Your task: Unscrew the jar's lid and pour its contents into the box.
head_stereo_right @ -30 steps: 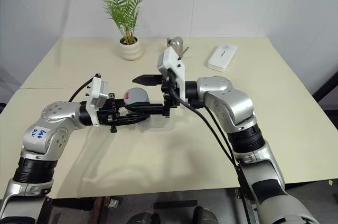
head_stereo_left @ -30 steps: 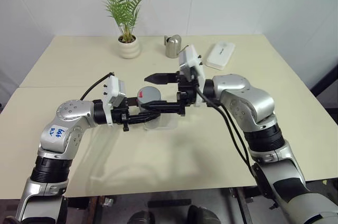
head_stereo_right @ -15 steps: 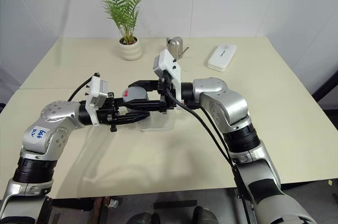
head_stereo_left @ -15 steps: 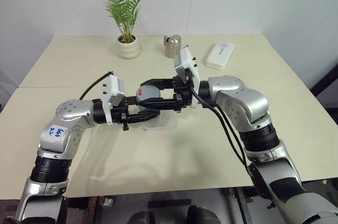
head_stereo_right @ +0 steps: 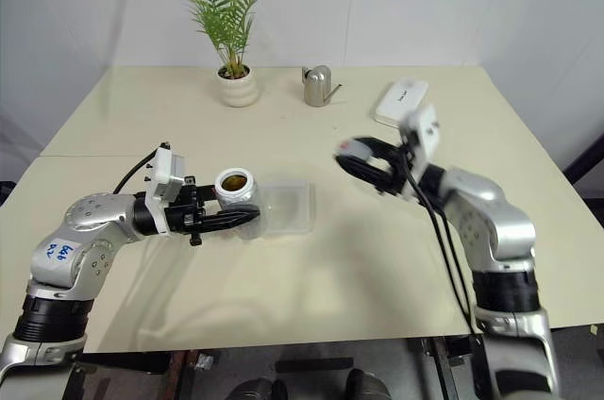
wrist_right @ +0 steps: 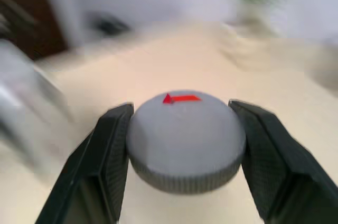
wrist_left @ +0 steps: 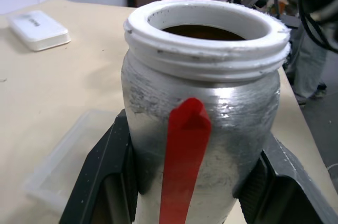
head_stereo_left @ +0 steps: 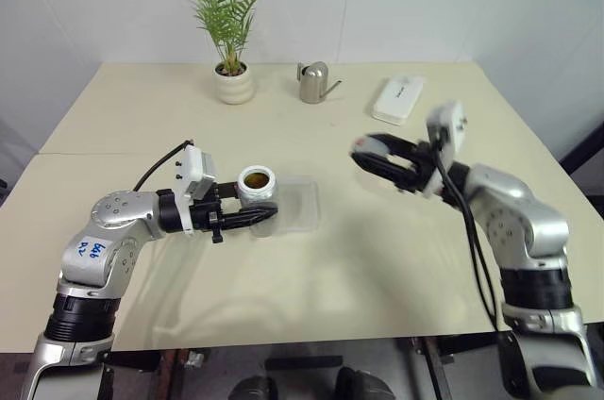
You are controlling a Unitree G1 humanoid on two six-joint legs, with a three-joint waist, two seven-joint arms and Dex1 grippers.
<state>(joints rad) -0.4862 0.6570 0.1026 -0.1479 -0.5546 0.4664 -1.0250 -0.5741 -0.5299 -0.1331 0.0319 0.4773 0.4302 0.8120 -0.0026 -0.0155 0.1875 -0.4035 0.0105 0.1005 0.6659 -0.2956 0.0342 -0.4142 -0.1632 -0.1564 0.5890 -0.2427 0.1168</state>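
Observation:
The silvery-grey jar [head_stereo_left: 256, 186] stands upright with its white threaded mouth uncovered, and my left gripper [head_stereo_left: 257, 216] is shut on its body. The left wrist view shows the jar [wrist_left: 200, 123] with a red stripe and brown contents [wrist_left: 203, 32] inside. Just right of the jar lies the clear plastic box [head_stereo_left: 294, 207] on the table. My right gripper [head_stereo_left: 377, 157] hovers over the table's right half, well away from the jar, shut on the grey lid [wrist_right: 185, 139] with its red mark.
At the back of the table stand a potted palm [head_stereo_left: 231, 82], a steel watering can [head_stereo_left: 313, 82] and a white oblong case [head_stereo_left: 396, 100]. Bare tabletop lies between the box and the right arm.
My right gripper closed on the lid atop the jar, then swung away to the right and lower with the lid in it. The jar's mouth now stands uncovered. The left gripper has stayed put.

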